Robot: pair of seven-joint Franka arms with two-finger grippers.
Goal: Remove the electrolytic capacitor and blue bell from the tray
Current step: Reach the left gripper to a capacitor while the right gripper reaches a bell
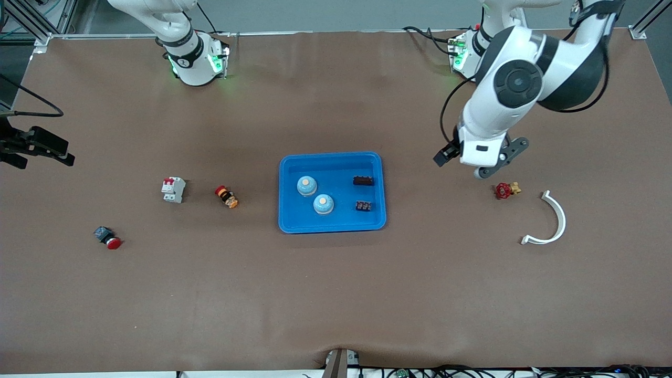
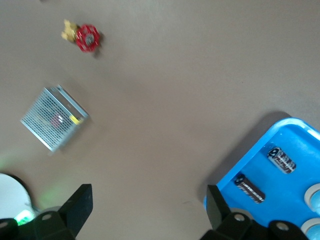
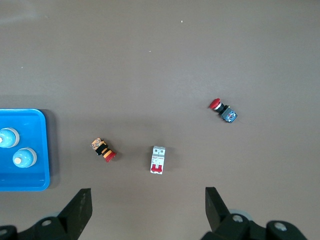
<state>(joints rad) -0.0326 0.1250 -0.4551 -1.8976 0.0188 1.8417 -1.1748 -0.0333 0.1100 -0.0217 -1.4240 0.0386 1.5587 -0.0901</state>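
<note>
A blue tray (image 1: 332,160) sits mid-table. In it are two light-blue bells (image 1: 306,185) (image 1: 323,203) and two small black capacitors (image 1: 363,180) (image 1: 363,206). My left gripper (image 1: 458,157) is open and empty, over bare table between the tray and a red valve (image 1: 505,190). Its wrist view shows its spread fingers (image 2: 75,205), the tray corner (image 2: 280,140) and both capacitors (image 2: 281,160) (image 2: 249,187). My right gripper (image 3: 147,207) is open and empty, high over the right arm's end of the table. Its fingers show at the left edge of the front view. Its wrist view shows the tray (image 3: 30,120) and bells (image 3: 23,157).
A white-and-red breaker (image 1: 173,189), an orange-and-red button (image 1: 226,197) and a blue-bodied red button (image 1: 107,238) lie toward the right arm's end. A white curved piece (image 1: 551,220) lies beside the valve. A metal mesh box (image 2: 54,117) shows only in the left wrist view.
</note>
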